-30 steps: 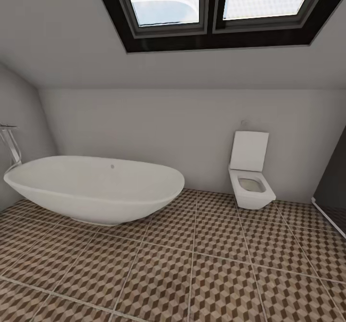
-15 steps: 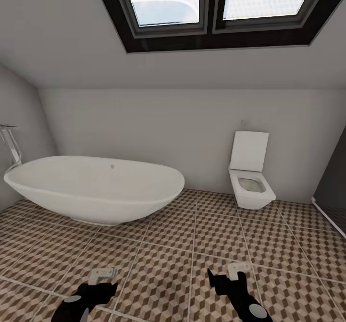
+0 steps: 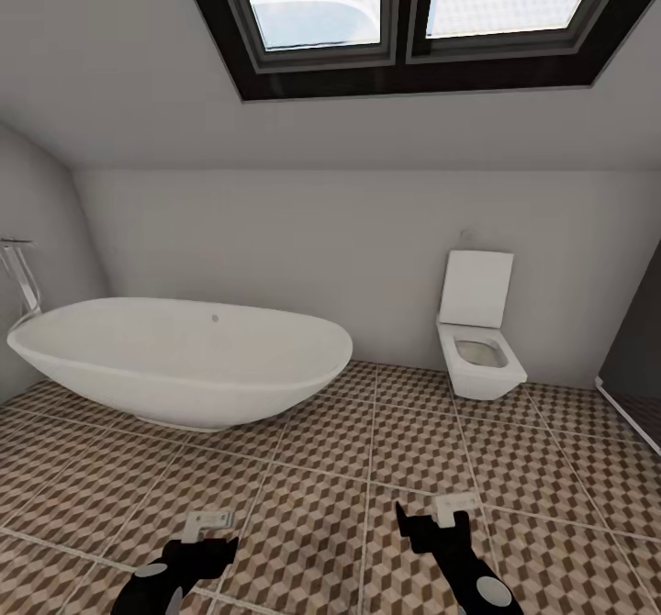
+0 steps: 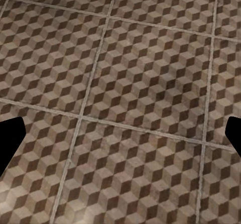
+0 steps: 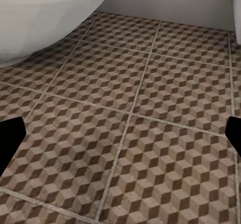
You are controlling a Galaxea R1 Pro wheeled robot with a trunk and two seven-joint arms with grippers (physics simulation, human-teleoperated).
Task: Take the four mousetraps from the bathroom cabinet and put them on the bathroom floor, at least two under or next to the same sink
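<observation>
The bathroom floor (image 3: 367, 468) of brown, beige and cream cube-pattern tiles spreads ahead of me. My left gripper (image 3: 207, 523) hangs low over it at the near left, and my right gripper (image 3: 456, 506) at the near right. In the left wrist view the left gripper (image 4: 120, 138) has its dark fingertips (image 4: 10, 143) far apart over bare tiles (image 4: 130, 73). The right gripper (image 5: 120, 136) is just as wide, its fingertips (image 5: 10, 138) over tiles (image 5: 150, 148). Both are open and hold nothing. The mousetraps, the cabinet and the sink are out of view.
A big oval white bathtub (image 3: 184, 358) stands at the left, its edge also in the right wrist view as the bathtub (image 5: 45, 18). A square white toilet (image 3: 477, 340) hangs on the far wall. A dark shower edge (image 3: 633, 395) is at the right. Sloped ceiling with a window (image 3: 413, 9) above.
Both arms have risen into the head view from below. In the last half second the left gripper shifted slightly right and the right gripper barely moved. The camera has not moved.
</observation>
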